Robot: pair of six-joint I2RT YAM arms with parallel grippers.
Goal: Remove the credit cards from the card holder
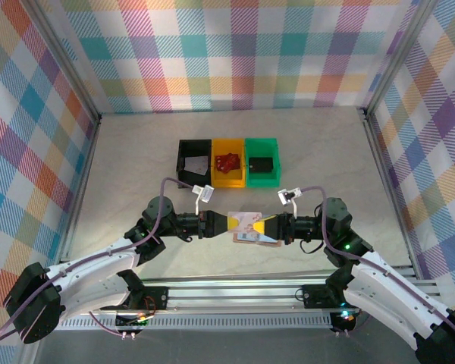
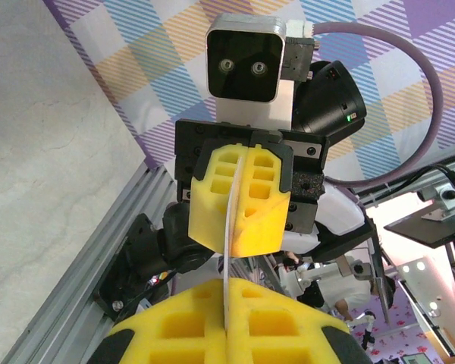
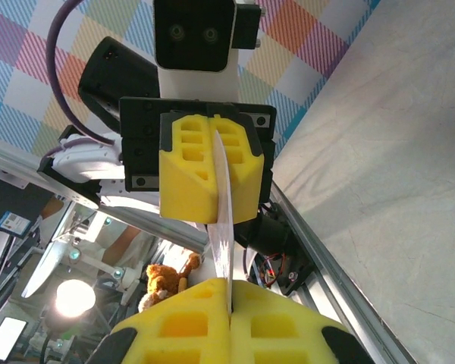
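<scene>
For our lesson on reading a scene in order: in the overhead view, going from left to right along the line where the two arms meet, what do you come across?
The left hand → the credit card, pinched at either end → the right hand.

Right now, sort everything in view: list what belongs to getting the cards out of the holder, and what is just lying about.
Belongs to the job:
- credit card, pinched between the left gripper and right gripper
- card holder, on the table beneath it

Lying about:
- black bin
- yellow bin, red item inside
- green bin, dark item inside
</scene>
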